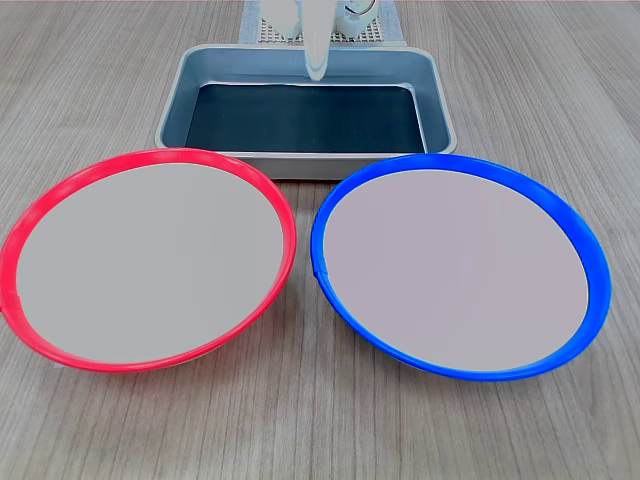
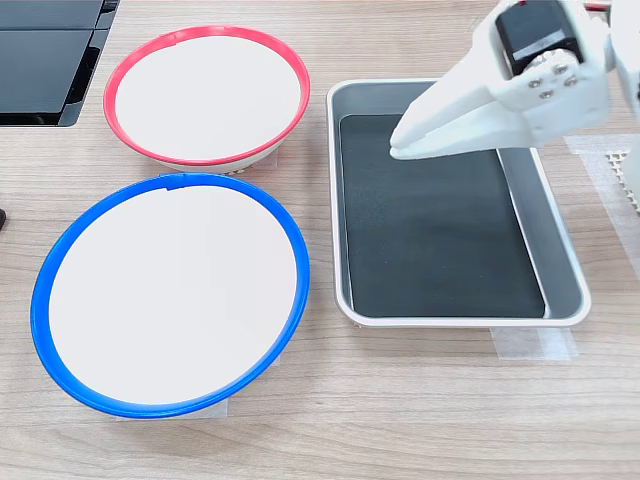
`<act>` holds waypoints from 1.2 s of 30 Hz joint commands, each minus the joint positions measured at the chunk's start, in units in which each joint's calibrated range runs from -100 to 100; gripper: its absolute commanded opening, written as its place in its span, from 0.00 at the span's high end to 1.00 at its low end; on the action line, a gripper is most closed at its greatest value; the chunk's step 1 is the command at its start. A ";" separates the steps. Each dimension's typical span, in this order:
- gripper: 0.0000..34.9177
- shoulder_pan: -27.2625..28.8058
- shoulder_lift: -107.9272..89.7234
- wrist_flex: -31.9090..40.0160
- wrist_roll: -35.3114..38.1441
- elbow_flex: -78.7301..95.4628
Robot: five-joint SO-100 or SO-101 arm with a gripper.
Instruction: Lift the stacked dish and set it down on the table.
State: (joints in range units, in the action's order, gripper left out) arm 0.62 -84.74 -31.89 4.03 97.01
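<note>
The white plastic gripper [image 2: 400, 143], nearly closed and empty, hovers over the grey metal tray [image 2: 565, 262]; the red-rimmed round shallow dish [image 2: 205, 95] lies toward the second exterior view's left.

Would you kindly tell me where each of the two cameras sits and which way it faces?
First exterior view: low at the table's front, facing the arm's base; red-rimmed dish left, blue-rimmed dish right, tray behind; only the end effector tip shows.
Second exterior view: high, from the side, looking down; end effector over the tray.
Shared: both dishes, tray, end effector.
</note>
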 commanded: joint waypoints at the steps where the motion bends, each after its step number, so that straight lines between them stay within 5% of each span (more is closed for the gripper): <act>1: 1.00 0.56 -10.23 -5.46 -2.44 2.99; 9: 1.00 1.97 -14.32 -15.61 -5.27 2.99; 36: 0.99 2.35 -14.32 -15.61 -5.08 2.99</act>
State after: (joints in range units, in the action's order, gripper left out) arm 2.57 -98.72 -47.31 -1.20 100.00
